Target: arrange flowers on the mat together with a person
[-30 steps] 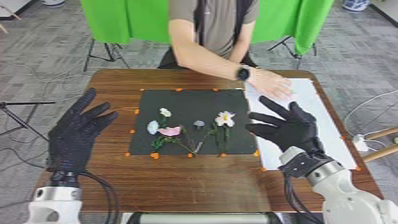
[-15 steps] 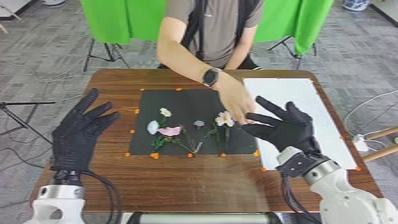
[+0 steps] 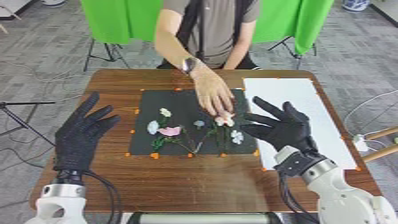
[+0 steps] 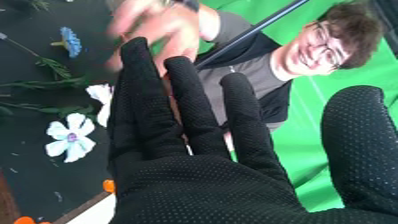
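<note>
A: And here we are, just left of our right hand [image 3: 284, 127], with a white flower [image 3: 236, 136] on the dark mat [image 3: 178, 102]! In the wrist view we get its open white petals round a purple centre.

B: Farther left of that hand we've got the blue flower [image 3: 198, 123], its petals finely fringed, then a broad pink flower [image 3: 170, 131] among green stems and leaves. Nearest our left hand [image 3: 78, 137], but well to its right, comes the pale blue flower [image 3: 153, 127], with a creamy flower [image 3: 165, 112] just ahead of it.

A: And look at the pale flower [image 3: 225, 119], left of our right hand and a touch forward! The person's hand [image 3: 213, 92] reaches over the mat with its fingertips right at those petals; whether they pinch, we can't tell.

B: Now our own pair! Our right hand is raised over the near right part of the set-up, between the mat and the white sheet [image 3: 293, 95], fingers straight and spread, thumb well apart from them, palm free.

A: Our left hand matches it nicely, up over the left side of the brown surface [image 3: 115, 172], fingers pointing forward, long and loosely spread, well apart from the flowers to its right.
</note>
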Controlling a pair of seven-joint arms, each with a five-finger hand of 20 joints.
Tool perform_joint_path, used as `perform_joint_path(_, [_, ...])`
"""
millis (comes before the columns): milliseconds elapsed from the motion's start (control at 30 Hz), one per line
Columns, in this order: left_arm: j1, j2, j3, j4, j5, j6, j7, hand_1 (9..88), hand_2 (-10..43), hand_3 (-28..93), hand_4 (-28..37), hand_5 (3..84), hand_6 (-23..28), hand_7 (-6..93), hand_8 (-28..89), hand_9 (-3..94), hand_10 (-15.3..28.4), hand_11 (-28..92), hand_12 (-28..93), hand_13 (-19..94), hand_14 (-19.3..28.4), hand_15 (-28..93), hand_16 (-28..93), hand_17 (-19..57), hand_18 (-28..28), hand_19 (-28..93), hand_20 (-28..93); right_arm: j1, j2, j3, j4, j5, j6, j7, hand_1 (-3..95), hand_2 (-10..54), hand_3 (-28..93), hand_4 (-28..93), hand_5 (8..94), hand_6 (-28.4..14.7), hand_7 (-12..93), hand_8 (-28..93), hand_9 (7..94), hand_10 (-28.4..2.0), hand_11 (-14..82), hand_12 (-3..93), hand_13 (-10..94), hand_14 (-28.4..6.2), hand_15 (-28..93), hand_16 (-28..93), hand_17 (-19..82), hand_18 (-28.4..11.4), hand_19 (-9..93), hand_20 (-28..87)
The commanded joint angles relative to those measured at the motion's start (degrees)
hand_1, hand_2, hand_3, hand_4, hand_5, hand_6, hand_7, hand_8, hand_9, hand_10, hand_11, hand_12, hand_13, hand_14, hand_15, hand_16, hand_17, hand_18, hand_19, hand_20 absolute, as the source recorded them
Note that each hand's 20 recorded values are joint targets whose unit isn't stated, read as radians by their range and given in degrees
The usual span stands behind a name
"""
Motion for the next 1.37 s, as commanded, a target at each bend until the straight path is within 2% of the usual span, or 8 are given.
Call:
perform_joint_path(33, [-0.7,-0.70,0.14,0.53,-0.16,-0.08,-1.05,20.0,8.1,77,-28.3,34.4,6.6,9.7,-10,36.6,20.2,21,10,34,28.3,51,-11,-3.0,27.6,73,-5,0.9,-0.5,-0.7,0.3,-0.4,-0.8,0.2,9.9,13.5,81,-28,38.6,-3.4,9,-11,48.3,-20.7,11.2,11.3,43,-22.5,33,12,7,-19.9,55,13])
perform_joint_path(300, [1.3,-0.87,-2.51,-0.30,-0.37,0.62,-0.79,20.0,8.3,76,-28.3,34.4,6.7,9.5,-9,37.2,20.6,22,10,35,28.4,53,-11,-2.2,28.1,75,-5,0.9,-0.7,-1.0,0.4,-0.5,-1.1,0.6,9.9,13.5,81,-28,38.8,-3.5,9,-11,48.5,-20.7,11.3,11.3,43,-22.6,33,12,7,-19.8,55,13])
perform_joint_path(500, [1.5,-2.90,-3.97,-0.87,0.86,-0.68,-1.77,19.9,8.5,76,-28.3,34.3,6.6,9.2,-9,37.7,20.9,22,10,37,28.4,54,-13,-0.5,28.3,80,-12,0.5,-0.7,-1.0,0.2,-0.5,-1.0,0.8,9.9,13.6,81,-28,38.9,-3.6,9,-11,48.6,-20.8,11.3,11.3,43,-22.6,33,12,7,-19.7,55,13])
perform_joint_path(767, [1.4,-2.54,-4.07,-0.75,0.62,-0.44,-1.73,19.8,8.6,75,-28.3,34.3,6.7,9.0,-9,38.0,20.9,22,10,38,28.4,54,-12,2.2,28.4,87,-27,0.3,-1.1,-1.0,0.2,-0.5,-1.4,0.9,9.9,13.6,80,-28,39.0,-3.6,9,-11,48.6,-20.7,11.2,11.3,43,-22.7,33,12,7,-19.7,55,13])
perform_joint_path(833, [1.5,-2.30,-3.95,-0.73,0.50,-0.25,-1.48,19.7,8.6,75,-28.3,34.3,6.8,8.9,-9,38.0,20.9,22,10,37,28.4,54,-12,2.6,28.4,87,-28,0.2,-1.2,-0.8,0.2,-0.5,-1.6,1.2,9.9,13.6,80,-28,39.0,-3.5,9,-11,48.7,-20.8,11.2,11.3,43,-22.8,33,12,7,-19.7,55,13])
perform_joint_path(900, [1.3,-3.40,-4.37,-0.73,1.16,-0.93,-2.51,19.7,8.6,75,-28.3,34.4,6.8,8.8,-9,38.0,20.9,22,10,37,28.4,53,-12,2.8,28.4,87,-28,0.1,-1.1,-0.9,0.1,-0.5,-1.2,1.1,9.9,13.7,80,-28,39.0,-3.5,9,-11,48.7,-20.7,11.1,11.3,43,-22.7,33,12,7,-19.7,55,13])
perform_joint_path(1167, [0.8,-2.69,-3.90,-0.43,0.60,-0.45,-2.03,19.6,8.6,75,-28.3,34.5,6.9,8.8,-9,38.0,20.9,22,10,36,28.4,51,-11,3.1,28.4,87,-28,0.1,-1.3,-0.9,0.1,-0.5,-1.3,1.1,9.8,13.7,80,-28,39.1,-3.6,9,-11,48.7,-20.7,11.2,11.3,43,-22.6,33,12,7,-19.7,55,13])
perform_joint_path(1367, [0.3,-3.62,-3.98,-0.20,1.26,-0.96,-2.33,19.7,8.7,75,-28.3,34.7,7.0,8.9,-9,38.2,20.9,22,10,37,28.4,51,-11,3.5,28.4,87,-28,0.3,-1.1,-1.2,0.4,-0.5,-1.5,0.9,9.8,13.7,80,-28,39.2,-3.5,9,-11,48.7,-20.7,11.1,11.3,43,-22.7,33,12,7,-19.7,55,13])
